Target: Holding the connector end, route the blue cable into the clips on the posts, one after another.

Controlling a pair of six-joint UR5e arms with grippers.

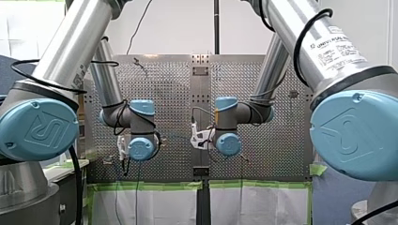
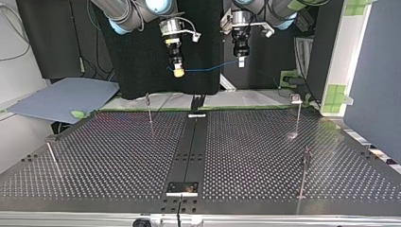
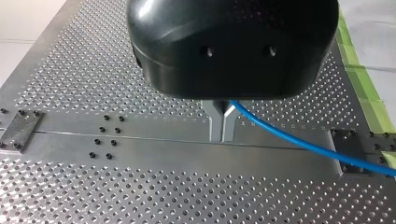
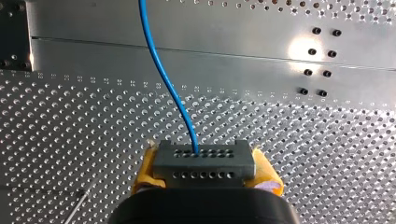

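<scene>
Both arms hang high above the perforated table (image 2: 118, 156). My right gripper (image 4: 205, 173) has yellow pads (image 4: 144, 173) shut on a grey connector block (image 4: 204, 158), and the blue cable (image 4: 163, 79) runs out of the block ahead of it. My left gripper (image 3: 222, 135) has its metal fingers (image 3: 215, 122) shut on the same blue cable (image 3: 299, 142), which leads away to one side. In the top view the cable (image 2: 208, 68) spans between my right gripper (image 2: 178, 72) and my left gripper (image 2: 241, 61), above the far edge.
Thin posts stand on the table in the top view: one at the far left (image 2: 149, 108), one at the far right (image 2: 299, 112), one at the near right (image 2: 305, 171), and a leaning one at the near left (image 2: 52, 157). A dark rail (image 2: 189, 151) runs down the middle.
</scene>
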